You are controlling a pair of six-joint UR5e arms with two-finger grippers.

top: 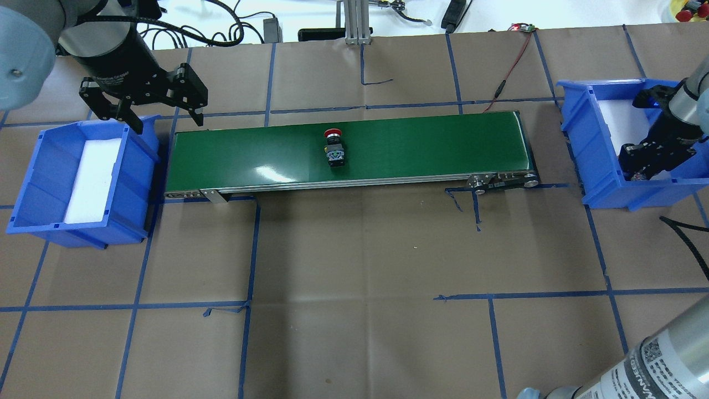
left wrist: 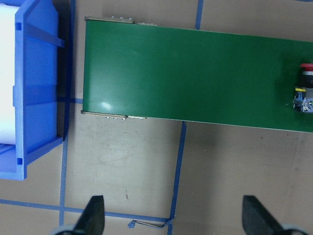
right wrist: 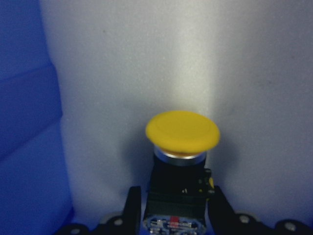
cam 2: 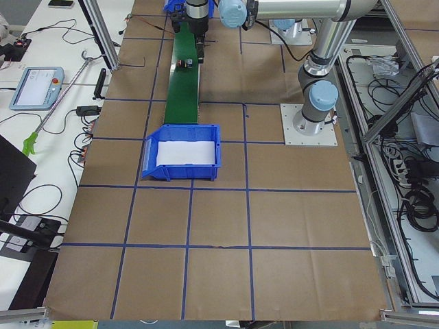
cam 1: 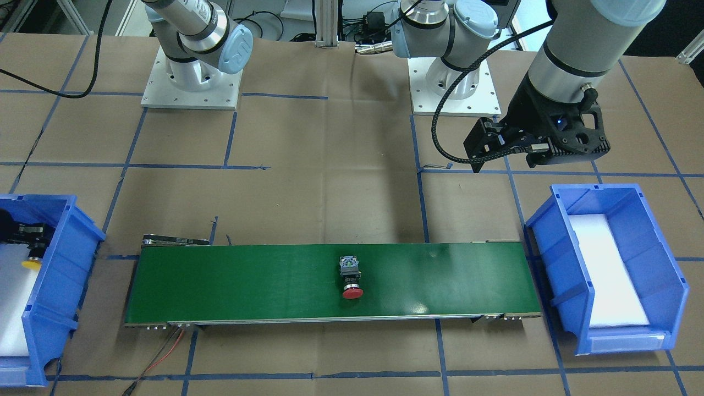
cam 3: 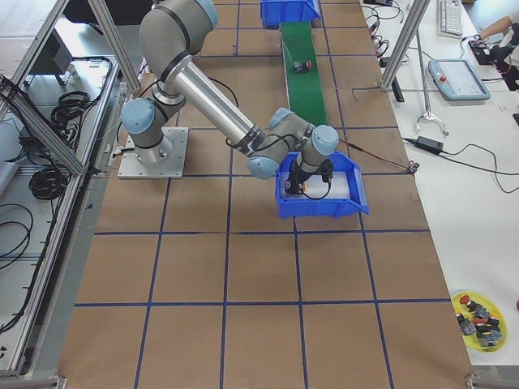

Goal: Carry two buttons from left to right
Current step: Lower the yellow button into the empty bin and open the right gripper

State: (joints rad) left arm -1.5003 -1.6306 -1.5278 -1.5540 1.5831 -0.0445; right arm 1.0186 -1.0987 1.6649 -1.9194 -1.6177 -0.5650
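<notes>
The red-capped button (cam 1: pixel 351 278) lies on its side near the middle of the green conveyor belt (cam 1: pixel 247 286); it also shows in the overhead view (top: pixel 334 148) and at the right edge of the left wrist view (left wrist: pixel 305 90). The yellow-capped button (right wrist: pixel 182 132) is inside the blue bin (top: pixel 587 149) on my right, over its white foam pad. My right gripper (top: pixel 642 166) is down in that bin and opening to let go of the button's black body, with the yellow cap (cam 1: pixel 30 264) poking out. My left gripper (top: pixel 166 123) is open and empty, hovering above the belt's left end.
A second blue bin (top: pixel 33 183) with a white foam pad stands at the belt's left end, holding no buttons. The table is brown paper with blue tape lines. A yellow dish (cam 3: pixel 478 312) of spare parts sits at the far corner on my right.
</notes>
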